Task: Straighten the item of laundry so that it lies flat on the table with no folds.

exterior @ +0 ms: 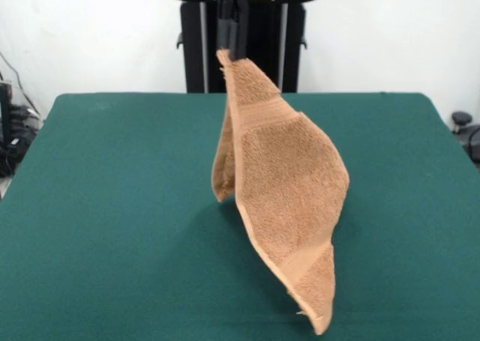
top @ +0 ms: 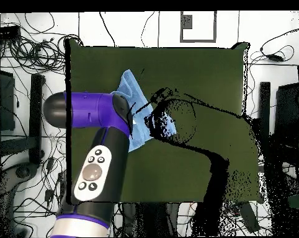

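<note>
My gripper is high over the far middle of the table and is shut on the top corner of the light-brown terry towel. The towel hangs down from it, folded lengthwise into two flaps. The short flap ends at the left. The long flap runs down to a point near the table's front edge, and I cannot tell whether that tip touches the green table. In the overhead view the towel shows beside my arm, which hides the gripper over the table.
The black pedestal stands behind the table's far edge. Cables and dark equipment lie on the floor all round the table. A small dark object sits off the table's right side.
</note>
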